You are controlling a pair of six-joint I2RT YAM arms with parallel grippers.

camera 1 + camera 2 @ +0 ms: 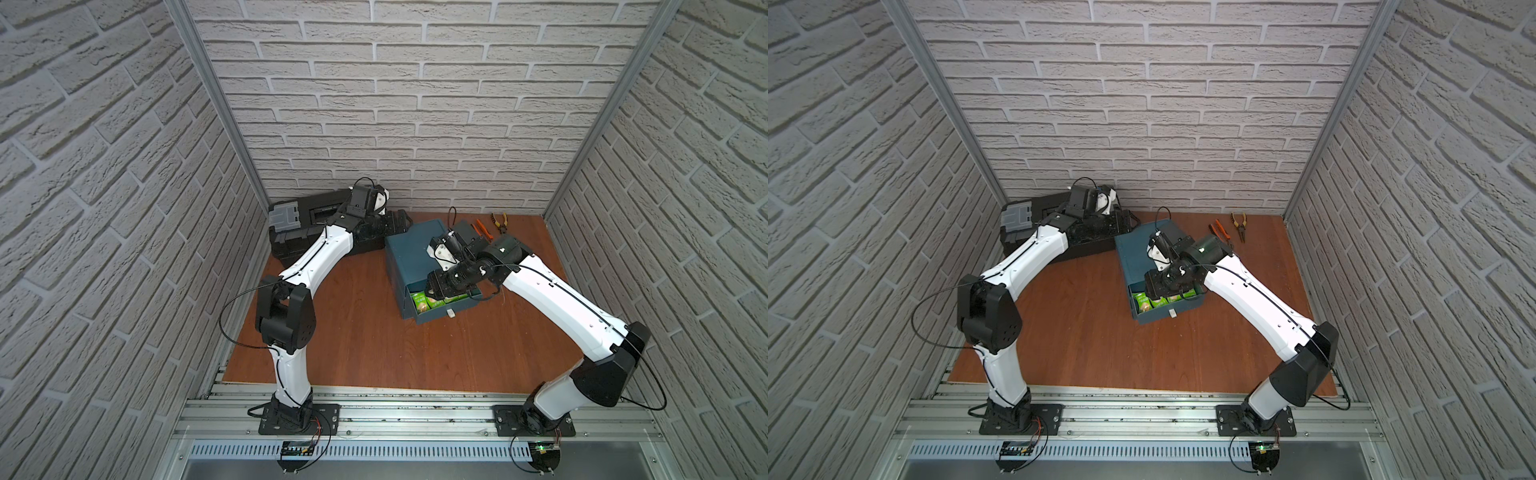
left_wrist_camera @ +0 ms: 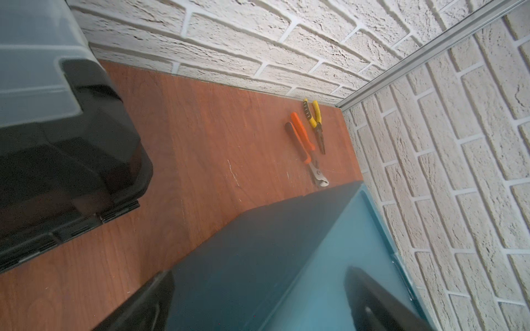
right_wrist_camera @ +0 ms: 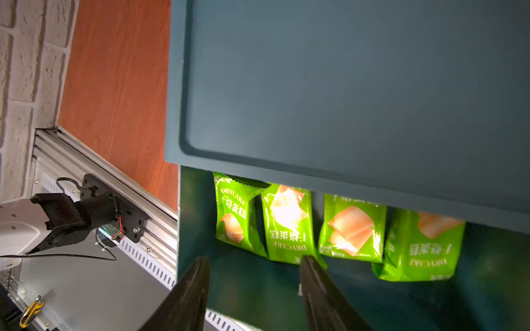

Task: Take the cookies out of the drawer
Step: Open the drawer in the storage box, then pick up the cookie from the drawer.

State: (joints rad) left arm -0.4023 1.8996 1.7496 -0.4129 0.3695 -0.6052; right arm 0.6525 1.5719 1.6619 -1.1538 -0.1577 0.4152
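In both top views a teal drawer cabinet (image 1: pixel 409 253) stands on the wooden counter (image 1: pixel 353 340) near its middle, a little toward the far edge. Its drawer (image 1: pixel 440 312) is pulled out toward the near edge. Green cookies (image 1: pixel 419 301) lie inside the drawer, and the right hand (image 1: pixel 430 291) hangs just above them. The left hand (image 1: pixel 400 222) sits at the cabinet's far side, beside a black toolbox (image 1: pixel 299 232) in the far left corner. Orange-handled pliers (image 1: pixel 482 230) and yellow-handled pliers (image 1: pixel 500 222) lie by the far edge.

The left wrist view shows the left hand's fingers (image 2: pixel 149 303) spread wide over the cabinet, with nothing gripped between them.

The right wrist view shows four green packets in a row in the drawer, their upper ends hidden under the cabinet top. The right hand's fingers (image 3: pixel 195 286) stand apart and empty. One tip meets the edge of the second packet, but contact cannot be judged.
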